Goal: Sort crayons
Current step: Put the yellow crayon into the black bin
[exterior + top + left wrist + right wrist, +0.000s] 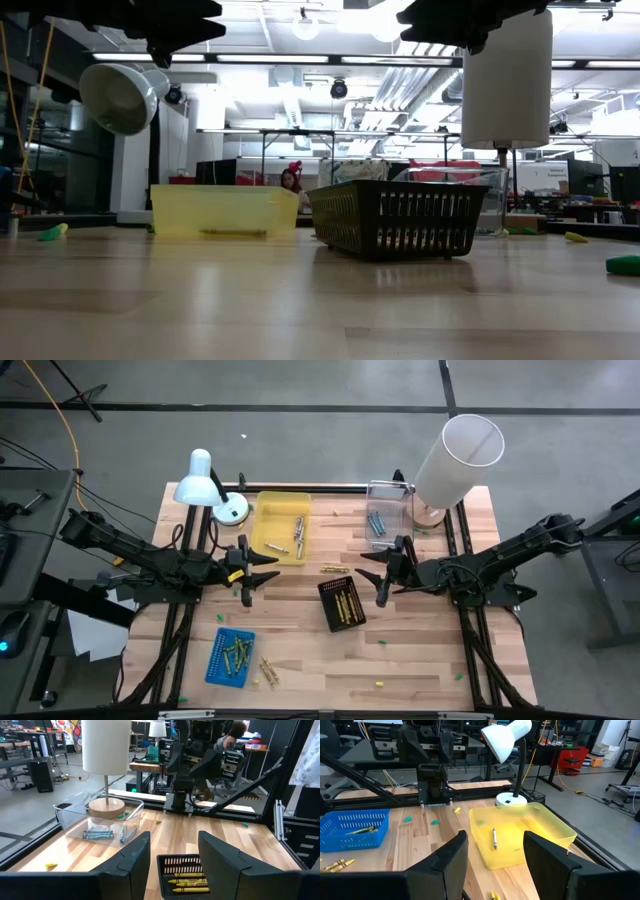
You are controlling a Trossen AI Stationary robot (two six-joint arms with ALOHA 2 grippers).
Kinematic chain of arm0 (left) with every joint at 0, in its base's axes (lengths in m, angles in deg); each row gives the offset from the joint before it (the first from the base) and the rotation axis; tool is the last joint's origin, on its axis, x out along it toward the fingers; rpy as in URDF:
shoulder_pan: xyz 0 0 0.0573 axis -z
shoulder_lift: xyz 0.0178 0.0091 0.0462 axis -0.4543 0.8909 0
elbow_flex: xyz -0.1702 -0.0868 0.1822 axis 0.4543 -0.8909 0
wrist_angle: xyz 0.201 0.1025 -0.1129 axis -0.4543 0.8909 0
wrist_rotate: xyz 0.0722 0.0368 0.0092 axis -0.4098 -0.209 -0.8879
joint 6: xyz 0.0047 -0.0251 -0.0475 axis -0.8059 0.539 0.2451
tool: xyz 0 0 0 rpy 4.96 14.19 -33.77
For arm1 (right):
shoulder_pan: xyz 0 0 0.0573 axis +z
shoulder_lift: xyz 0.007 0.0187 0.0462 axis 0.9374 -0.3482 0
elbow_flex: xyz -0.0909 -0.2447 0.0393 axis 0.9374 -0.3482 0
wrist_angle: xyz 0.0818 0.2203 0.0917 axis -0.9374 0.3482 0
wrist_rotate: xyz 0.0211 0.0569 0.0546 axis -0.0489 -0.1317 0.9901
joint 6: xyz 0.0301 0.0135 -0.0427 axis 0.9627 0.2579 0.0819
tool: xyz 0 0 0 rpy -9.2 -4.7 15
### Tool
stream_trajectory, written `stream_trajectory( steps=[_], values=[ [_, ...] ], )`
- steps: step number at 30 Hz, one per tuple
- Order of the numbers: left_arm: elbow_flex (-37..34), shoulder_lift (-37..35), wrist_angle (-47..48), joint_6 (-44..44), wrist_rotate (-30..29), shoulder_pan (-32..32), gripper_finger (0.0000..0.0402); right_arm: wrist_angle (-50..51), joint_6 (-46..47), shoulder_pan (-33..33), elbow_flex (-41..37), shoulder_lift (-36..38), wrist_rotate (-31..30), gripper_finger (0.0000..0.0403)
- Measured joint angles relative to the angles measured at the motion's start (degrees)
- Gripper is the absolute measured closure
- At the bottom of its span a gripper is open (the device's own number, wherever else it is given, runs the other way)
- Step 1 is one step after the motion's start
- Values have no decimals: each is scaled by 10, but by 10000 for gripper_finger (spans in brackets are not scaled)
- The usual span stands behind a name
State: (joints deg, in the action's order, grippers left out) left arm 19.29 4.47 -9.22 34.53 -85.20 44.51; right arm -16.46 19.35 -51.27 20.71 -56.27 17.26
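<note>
Wooden table (420,660) holding four containers. Crayons (236,653) lie in the blue basket (217,665), black basket (341,604), yellow tray (268,518) and clear tray (392,495); a few are loose. Left gripper (262,574) and right gripper (376,577) hover mid-table, fingers spread, holding nothing.

Wooden table (420,650) (planked, smooth), translucent yellow plastic tray (268,510), black mesh basket (330,593)

Grey floor (330,385) around the wooden table (420,650); ceiling strip lights (300,58), desks (300,135) behind
</note>
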Motion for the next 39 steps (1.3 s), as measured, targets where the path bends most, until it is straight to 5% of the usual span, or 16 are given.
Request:
stream_trajectory(
  steps=[27, 35, 39],
  values=[
    [0, 9, 3, 35, 64, 3, 247, 0, 9, 0, 0, 0, 1, 217],
    [21, 119, -94, 9, 178, 7, 247, 0, 9, -4, 0, 0, 1, 217],
    [99, 199, -38, -31, 196, 32, 247, 0, 9, -11, 0, -1, 0, 217]
  ],
)
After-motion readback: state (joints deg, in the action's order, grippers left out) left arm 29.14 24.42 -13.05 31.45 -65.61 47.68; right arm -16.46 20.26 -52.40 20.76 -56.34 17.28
